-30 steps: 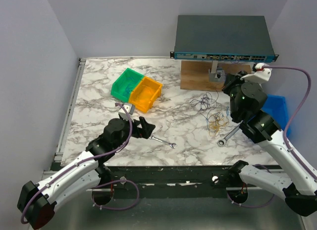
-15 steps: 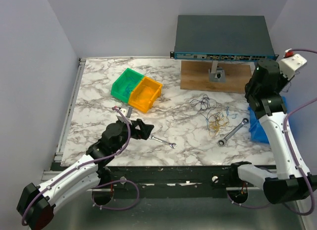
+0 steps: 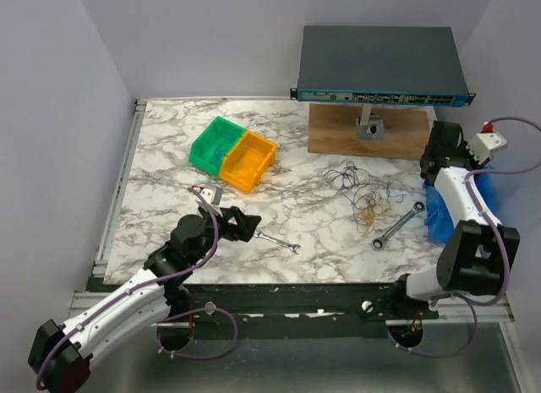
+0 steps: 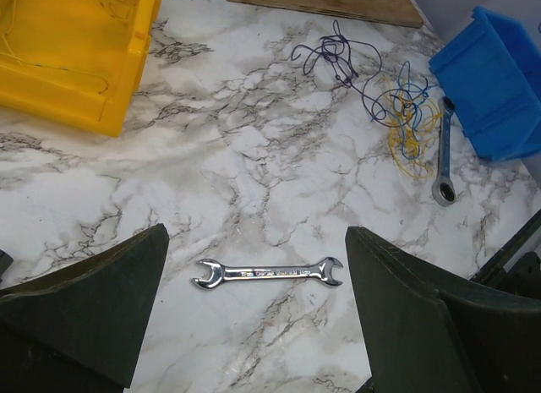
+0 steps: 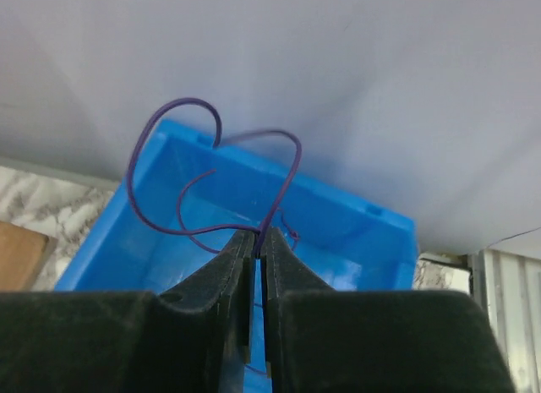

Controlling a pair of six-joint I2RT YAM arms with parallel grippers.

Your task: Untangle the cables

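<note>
Now | my right claw (image 5: pixel 256 241) pinching one purple wire (image 5: pixel 287 169), above blue bin (image 5: pixel 338 232) | left claw (image 4: pixel 254 283) spread | other cables (image 3: pixel 365 199) heaped on table (image 3: pixel 169 156) near that bin | light, limp, snag-prone: I'd grip single strand's free end.

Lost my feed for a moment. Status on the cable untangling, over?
Left claw open, near silver double-ended wrench. Right claw shut on thin purple wire, above blue plastic bin. Yellow, blue and dark wire tangle on marble table; silver ratchet wrench beside it.
</note>
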